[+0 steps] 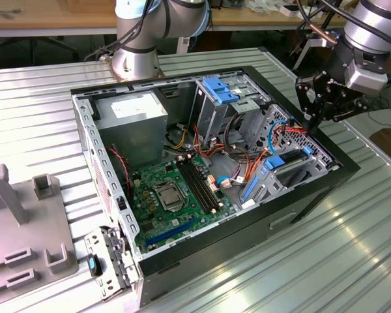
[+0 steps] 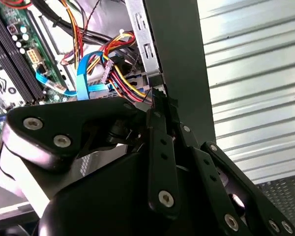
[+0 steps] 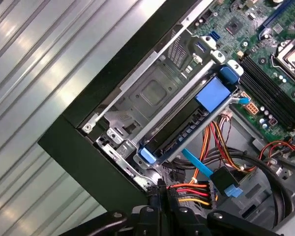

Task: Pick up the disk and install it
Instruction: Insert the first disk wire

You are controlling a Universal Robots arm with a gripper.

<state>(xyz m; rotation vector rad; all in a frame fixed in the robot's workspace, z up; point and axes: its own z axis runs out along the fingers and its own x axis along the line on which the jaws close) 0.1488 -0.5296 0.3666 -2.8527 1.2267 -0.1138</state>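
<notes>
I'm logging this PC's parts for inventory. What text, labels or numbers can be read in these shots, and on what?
No text can be read.
White label on the power supply: print too small to read.
Sticker on the case wall: too small to read.
Motherboard markings: too small to read.

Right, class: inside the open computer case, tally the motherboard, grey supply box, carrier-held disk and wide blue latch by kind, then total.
Motherboard: 1
Grey supply box: 1
Disk in its blue carrier: 1
Wide blue latch: 1
Total: 4
</notes>
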